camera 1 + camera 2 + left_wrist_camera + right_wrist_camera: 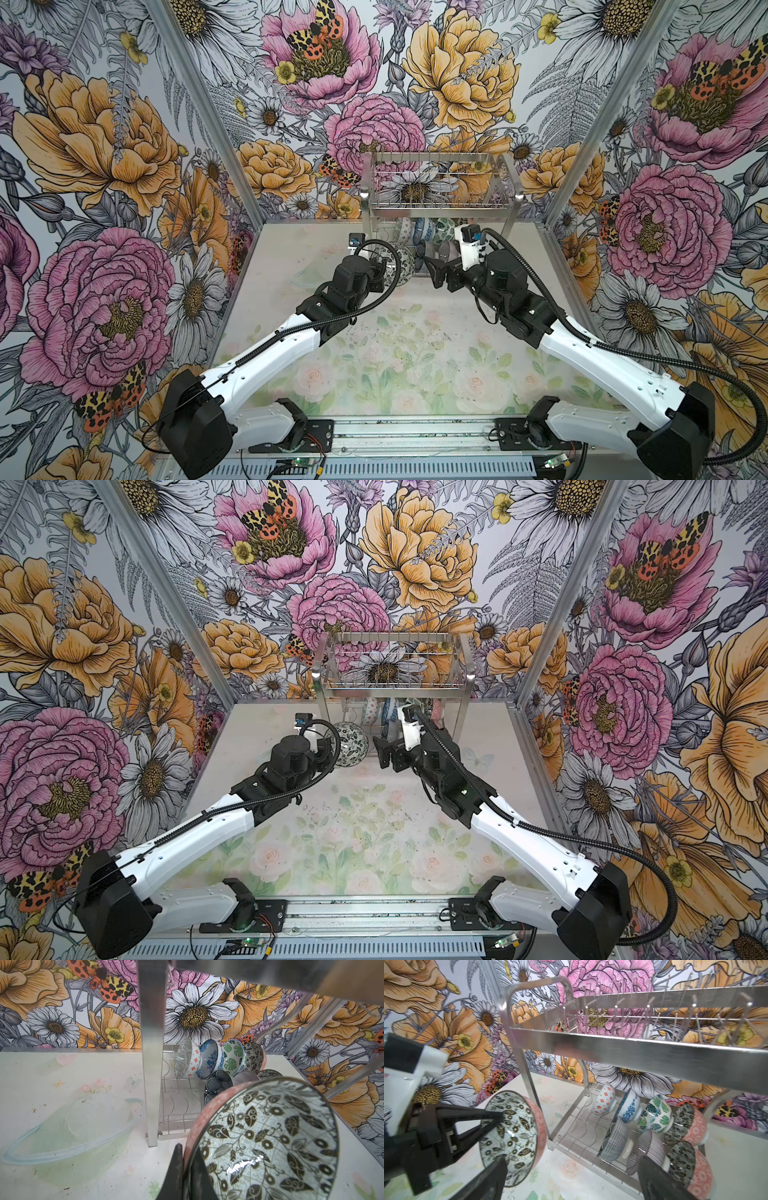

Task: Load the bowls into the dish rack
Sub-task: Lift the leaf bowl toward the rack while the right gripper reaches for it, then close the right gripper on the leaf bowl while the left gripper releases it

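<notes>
My left gripper (pixel 187 1151) is shut on the rim of a bowl (pixel 270 1142) that is pink outside and black-and-white floral inside. It holds the bowl on edge just in front of the dish rack's (pixel 436 203) front left leg (pixel 151 1064). This held bowl (pixel 401 266) shows in both top views (pixel 351 744). My right gripper (pixel 572 1160) is open and empty, close to the right of the bowl (pixel 512 1136), in front of the lower tier. Several bowls (pixel 656 1113) lean in that tier's wavy dividers. The upper basket (pixel 633 1047) holds nothing.
Flowered walls and metal corner posts (pixel 199 112) close in the table (pixel 395 365) on three sides. A faint, clear round shape (pixel 68 1126) lies on the table left of the rack. The rack's top shelf overhangs the lower tier.
</notes>
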Motion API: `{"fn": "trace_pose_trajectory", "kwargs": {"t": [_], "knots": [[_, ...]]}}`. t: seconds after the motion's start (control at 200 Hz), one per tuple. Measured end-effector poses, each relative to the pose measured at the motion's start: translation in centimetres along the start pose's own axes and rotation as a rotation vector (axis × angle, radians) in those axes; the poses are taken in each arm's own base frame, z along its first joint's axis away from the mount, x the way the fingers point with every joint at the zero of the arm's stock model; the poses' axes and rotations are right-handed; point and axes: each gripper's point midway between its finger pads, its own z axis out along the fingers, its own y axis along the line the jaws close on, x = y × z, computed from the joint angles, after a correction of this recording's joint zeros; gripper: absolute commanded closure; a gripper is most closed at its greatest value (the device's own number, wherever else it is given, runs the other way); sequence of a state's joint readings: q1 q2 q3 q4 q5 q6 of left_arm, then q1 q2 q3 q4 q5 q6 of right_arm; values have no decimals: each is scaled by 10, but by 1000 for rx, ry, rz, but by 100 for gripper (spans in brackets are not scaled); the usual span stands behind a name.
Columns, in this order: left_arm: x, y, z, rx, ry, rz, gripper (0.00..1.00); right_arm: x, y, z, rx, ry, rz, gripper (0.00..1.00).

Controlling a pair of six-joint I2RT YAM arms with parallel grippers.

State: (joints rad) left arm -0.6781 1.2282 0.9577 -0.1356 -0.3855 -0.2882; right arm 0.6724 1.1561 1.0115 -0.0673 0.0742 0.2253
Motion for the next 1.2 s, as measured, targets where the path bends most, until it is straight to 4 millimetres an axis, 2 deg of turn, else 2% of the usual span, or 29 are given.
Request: {"fn": "trace_pose_trajectory", "kwargs": {"t": [0.115, 0.42, 0.595, 0.841, 1.121, 1.201], "knots": [[-7, -4, 3, 8, -21, -6, 100, 1, 8, 10, -29, 7, 21, 8], [-16, -8, 4, 20, -53, -14, 100, 32, 11, 52, -38, 91, 97, 26], [-17, -9, 5, 25, -56, -14, 100, 29, 15, 68, -51, 80, 144, 41], [-15, -10, 7, 31, -52, -13, 100, 26, 18, 79, -58, 74, 189, 76], [-17, -11, 8, 29, -59, 4, 100, 33, 13, 89, -25, 93, 190, 100], [-17, -11, 8, 28, -58, 5, 100, 33, 13, 90, -20, 96, 189, 100]]}}
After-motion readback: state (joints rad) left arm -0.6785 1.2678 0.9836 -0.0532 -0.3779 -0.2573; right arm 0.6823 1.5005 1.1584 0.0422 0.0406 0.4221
